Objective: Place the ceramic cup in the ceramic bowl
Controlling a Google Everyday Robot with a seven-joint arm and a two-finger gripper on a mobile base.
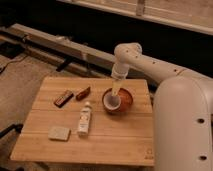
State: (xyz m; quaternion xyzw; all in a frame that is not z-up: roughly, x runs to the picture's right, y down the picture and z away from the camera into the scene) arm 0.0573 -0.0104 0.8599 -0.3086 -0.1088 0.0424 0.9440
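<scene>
The ceramic bowl [124, 101], orange-red and glossy, sits on the wooden table [115, 140] right of centre. The pale ceramic cup [111, 102] rests inside the bowl, against its left side. My gripper [116, 91] hangs straight down from the white arm [145, 60], directly above the cup and bowl and very close to the cup's rim. I cannot make out whether it touches the cup.
A white labelled bottle [85, 119] lies left of the bowl. A dark brown bar [63, 98] and a reddish-brown object [83, 93] lie at the back left. A pale flat pad [59, 133] lies at the front left. My white body [185, 125] fills the right.
</scene>
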